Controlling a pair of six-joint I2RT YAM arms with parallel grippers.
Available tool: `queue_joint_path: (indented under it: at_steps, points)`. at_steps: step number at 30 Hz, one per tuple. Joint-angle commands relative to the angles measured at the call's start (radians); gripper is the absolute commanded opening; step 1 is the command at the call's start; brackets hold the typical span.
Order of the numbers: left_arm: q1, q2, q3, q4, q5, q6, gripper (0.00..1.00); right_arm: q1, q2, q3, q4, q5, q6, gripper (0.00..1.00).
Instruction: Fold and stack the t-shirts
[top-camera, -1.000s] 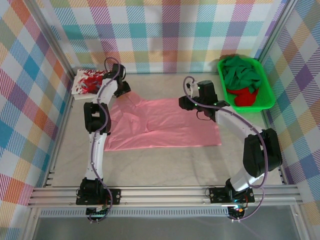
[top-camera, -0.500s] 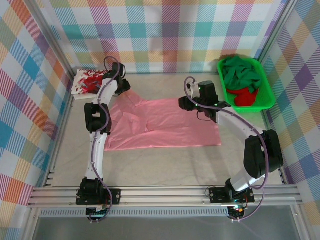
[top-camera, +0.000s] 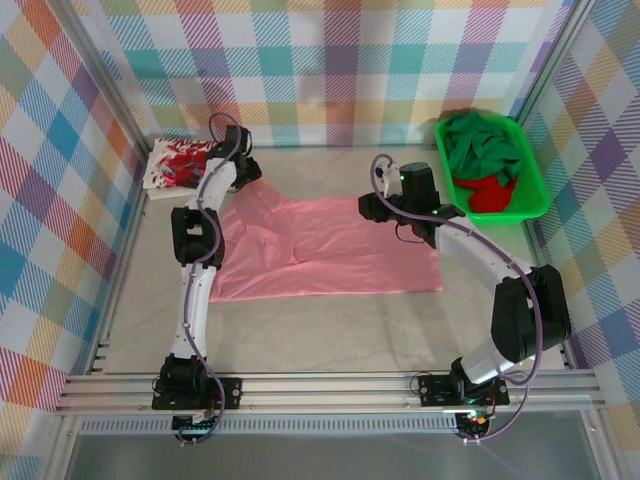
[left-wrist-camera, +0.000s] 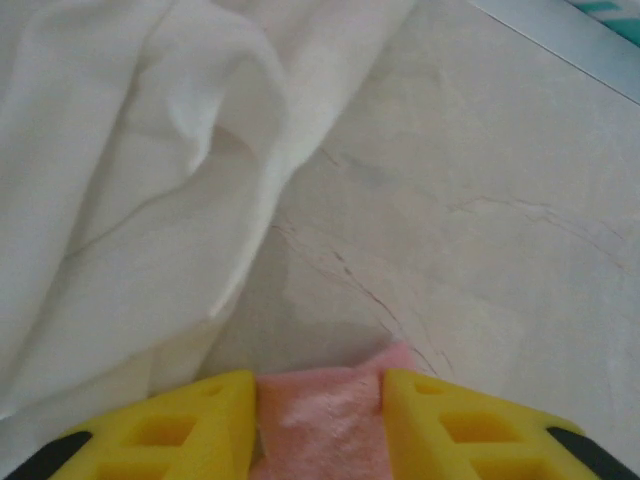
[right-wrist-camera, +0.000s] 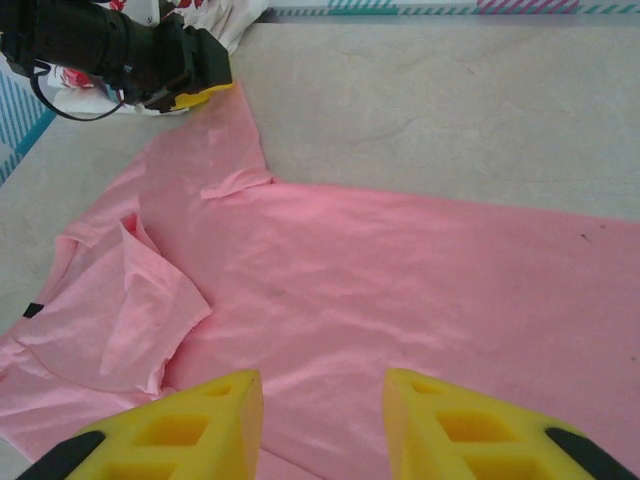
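My left gripper is part open and closing around a corner of the salmon-pink t-shirt: a tuft of pink cloth fills the gap between my yellow fingers and pokes out just past their tips. Right ahead of it and to its left the white t-shirt lies in soft rumpled folds, close to that corner; whether the two cloths touch I cannot tell. Ahead and to the right of that gripper is bare tabletop. My right gripper stands wide, its two fingers apart with nothing between them, well above the pink t-shirt near its far edge. From there the shirt spreads flat on the tabletop, ahead and to both sides, with one sleeve turned over onto the body ahead and to the left. Farther ahead on the same side my left gripper sits at the shirt's corner, with the white shirt's red splashy print just behind it. Well apart from the right gripper, towards the far right corner, the green tray holds a bunched dark green t-shirt with a red t-shirt beside it.
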Motion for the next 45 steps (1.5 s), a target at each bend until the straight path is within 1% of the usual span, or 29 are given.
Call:
queue_joint_path:
  at_steps: [1, 2, 3, 6, 9, 14, 19, 24, 28, 32, 35, 38, 40, 45]
  points:
    - [0.01, 0.024, 0.025, 0.002, 0.016, -0.005, 0.27, -0.004, -0.033, -0.018, 0.032, -0.021, -0.026, 0.37]
    - [0.01, 0.023, 0.025, 0.002, 0.017, -0.005, 0.19, -0.006, -0.033, -0.019, 0.03, -0.019, -0.027, 0.37]
    - [0.01, 0.021, 0.025, 0.001, 0.016, -0.008, 0.14, -0.005, -0.032, -0.017, 0.028, -0.018, -0.028, 0.37]
    - [0.009, 0.01, 0.025, 0.001, 0.016, -0.014, 0.1, -0.004, -0.029, -0.014, 0.02, -0.006, -0.032, 0.37]
    - [0.007, -0.012, 0.025, 0.001, 0.017, -0.017, 0.01, -0.006, -0.02, -0.006, 0.018, 0.012, -0.031, 0.37]
    - [0.005, -0.075, 0.024, 0.003, 0.022, -0.024, 0.0, -0.03, 0.044, 0.059, -0.018, 0.051, 0.001, 0.36]
    - [0.006, -0.136, 0.034, -0.013, 0.04, -0.028, 0.0, -0.102, 0.172, 0.191, -0.108, 0.066, 0.089, 0.34]
    - [0.007, -0.177, 0.036, -0.037, 0.081, -0.043, 0.0, -0.13, 0.277, 0.299, -0.159, 0.099, 0.1, 0.34]
    - [0.006, -0.192, 0.036, -0.066, 0.12, -0.063, 0.0, -0.167, 0.403, 0.426, -0.238, 0.122, 0.115, 0.36]
    - [0.003, -0.216, 0.018, -0.113, 0.166, -0.081, 0.0, -0.208, 0.554, 0.594, -0.374, 0.139, 0.141, 0.39]
    - [-0.001, -0.287, -0.084, -0.08, 0.179, -0.091, 0.0, -0.211, 0.622, 0.669, -0.43, 0.225, 0.149, 0.4]
    - [-0.001, -0.417, -0.295, 0.05, 0.211, -0.134, 0.0, -0.211, 0.695, 0.762, -0.515, 0.31, 0.151, 0.44]
    - [-0.001, -0.499, -0.422, 0.116, 0.222, -0.164, 0.0, -0.209, 0.748, 0.837, -0.585, 0.39, 0.153, 0.45]
    - [-0.002, -0.665, -0.654, 0.26, 0.257, -0.218, 0.0, -0.209, 0.849, 0.963, -0.667, 0.502, 0.152, 0.48]
